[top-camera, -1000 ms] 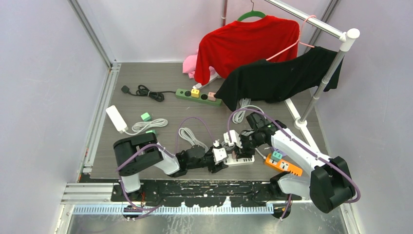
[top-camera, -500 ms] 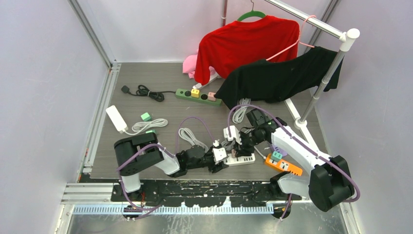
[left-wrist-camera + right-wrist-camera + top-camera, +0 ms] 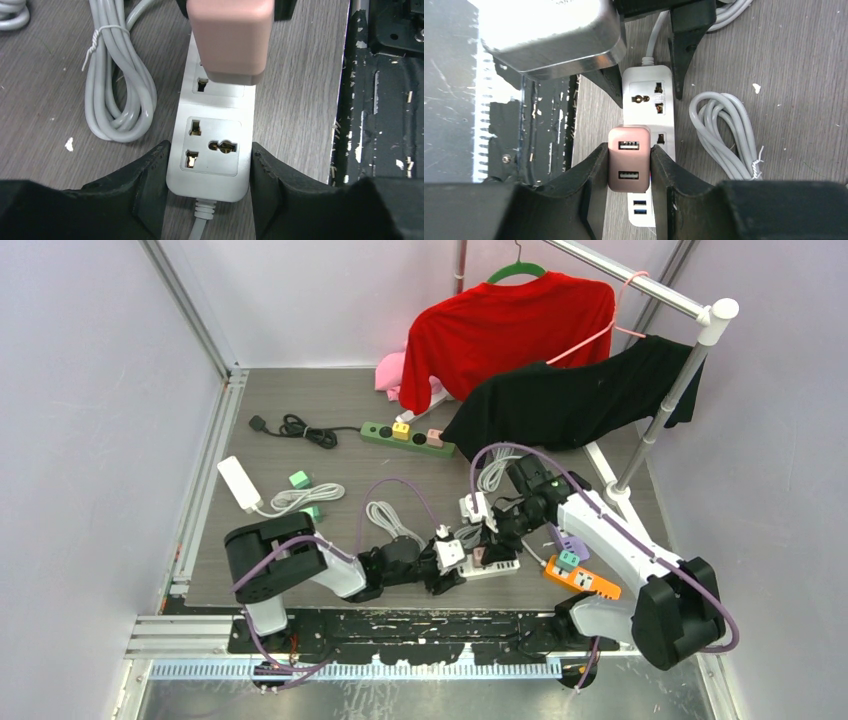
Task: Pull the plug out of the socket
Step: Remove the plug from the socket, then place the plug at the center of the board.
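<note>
The plug (image 3: 231, 37), a pink block with two USB ports on its back, sits between the fingers of your right tool (image 3: 628, 155), which is clamped on its two long sides. In the left wrist view it hangs over the middle of the white socket strip (image 3: 649, 95), and one slot of the outlet beneath it shows past its lower edge. Its pins are hidden, so you cannot tell whether they have cleared the outlet.

Your left tool (image 3: 209, 172) is closed on the cord end of the same strip. One black finger presses on each side, just beside the bare outlet nearest the cord. The strip lies flat on the grey desk (image 3: 45, 125), close to its near edge.

Compared with a second ago, the top view shows your right wrist higher, with the plug carried along. The strip has turned a little under it. Your left arm is in nearly the same spot, with its shoulder shifted slightly to the left.

A coiled grey cable (image 3: 117, 90) lies just beside the strip, on the side away from the desk edge. An orange power strip (image 3: 580, 580) lies near your right arm, apart from the white one.
</note>
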`<move>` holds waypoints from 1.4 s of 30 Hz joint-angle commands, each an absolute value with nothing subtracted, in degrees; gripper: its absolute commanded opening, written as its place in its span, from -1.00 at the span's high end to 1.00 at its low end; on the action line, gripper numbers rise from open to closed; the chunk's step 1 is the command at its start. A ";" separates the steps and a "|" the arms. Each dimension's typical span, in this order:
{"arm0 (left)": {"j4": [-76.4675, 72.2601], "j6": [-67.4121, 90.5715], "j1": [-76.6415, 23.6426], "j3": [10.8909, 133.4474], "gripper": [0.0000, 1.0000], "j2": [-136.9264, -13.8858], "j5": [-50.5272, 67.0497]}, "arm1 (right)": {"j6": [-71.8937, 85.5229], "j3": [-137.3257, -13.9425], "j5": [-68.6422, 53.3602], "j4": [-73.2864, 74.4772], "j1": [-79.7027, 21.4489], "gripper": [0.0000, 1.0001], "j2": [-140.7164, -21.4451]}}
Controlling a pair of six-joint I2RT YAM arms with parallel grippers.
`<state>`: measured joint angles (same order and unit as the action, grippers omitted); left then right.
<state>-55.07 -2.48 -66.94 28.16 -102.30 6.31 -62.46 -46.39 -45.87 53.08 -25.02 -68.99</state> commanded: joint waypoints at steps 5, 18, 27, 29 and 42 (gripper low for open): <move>-49.03 9.55 -66.36 29.51 -0.38 -93.25 8.22 | -61.15 -57.31 -51.73 65.08 -22.91 0.98 -75.03; -32.06 23.36 -66.27 25.19 -0.73 -67.93 2.86 | -22.05 -60.66 -51.46 51.65 -19.12 0.98 -76.15; -23.62 40.52 -66.31 26.44 -0.98 -59.99 -8.94 | -16.70 -62.02 -53.61 52.61 -17.11 0.98 -79.84; -20.97 44.22 -66.35 27.68 -0.98 -59.80 -10.97 | -16.70 -62.43 -53.55 53.21 -16.98 0.98 -80.66; 16.29 45.44 -79.61 56.89 -0.95 -78.63 -42.75 | -16.61 -62.64 -52.90 53.25 -16.99 0.97 -81.78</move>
<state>2.74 46.28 -76.58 47.66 -71.18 -29.10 -17.39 -60.45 -51.35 53.01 -17.15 -81.80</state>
